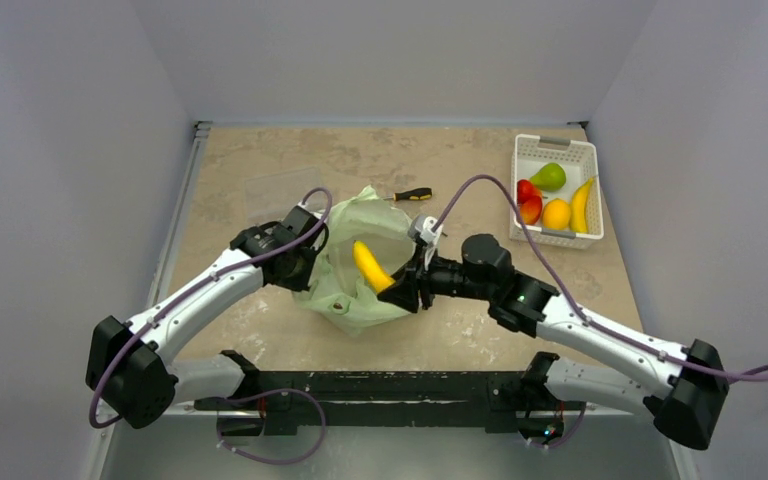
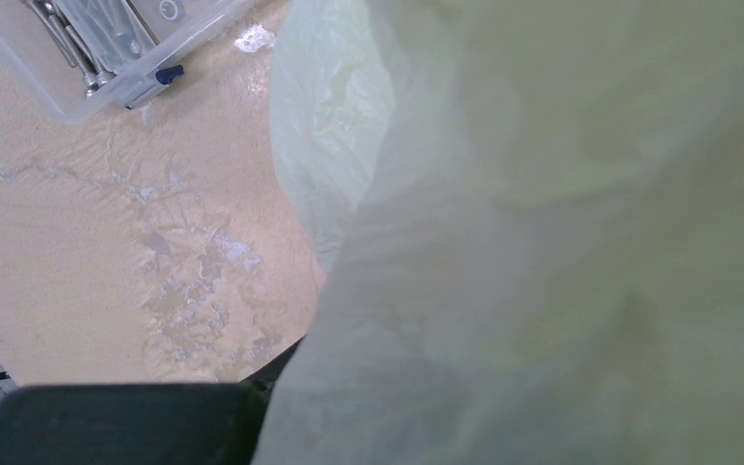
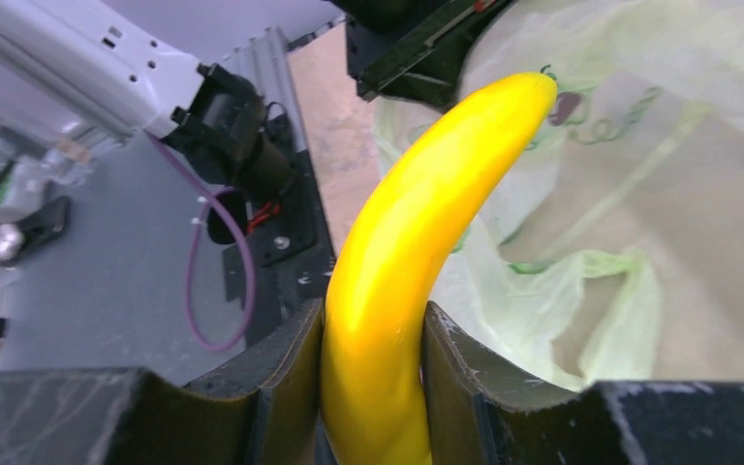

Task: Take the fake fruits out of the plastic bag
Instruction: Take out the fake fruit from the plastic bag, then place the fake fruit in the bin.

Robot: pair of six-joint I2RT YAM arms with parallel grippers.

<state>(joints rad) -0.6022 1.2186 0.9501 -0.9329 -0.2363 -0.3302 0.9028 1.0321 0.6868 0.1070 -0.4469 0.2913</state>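
Observation:
The pale yellow-green plastic bag (image 1: 345, 295) lies crumpled at the table's middle with its mouth held open. My right gripper (image 1: 403, 288) is shut on the lower end of a yellow banana (image 1: 369, 265) and holds it tilted over the bag's mouth; the right wrist view shows the banana (image 3: 417, 223) pinched between both fingers (image 3: 291, 368), with the bag (image 3: 591, 194) behind it. My left gripper (image 1: 305, 252) is at the bag's left rim and grips the film. In the left wrist view the bag (image 2: 542, 242) covers most of the picture and hides the right jaw.
A white slotted basket (image 1: 520, 150) at the back right holds a green pear (image 1: 548, 177), red fruits (image 1: 528, 200), an orange-yellow fruit (image 1: 556, 214) and a second banana (image 1: 582, 205). A screwdriver (image 1: 410, 194) lies behind the bag. A clear plastic box (image 1: 275, 190) sits back left.

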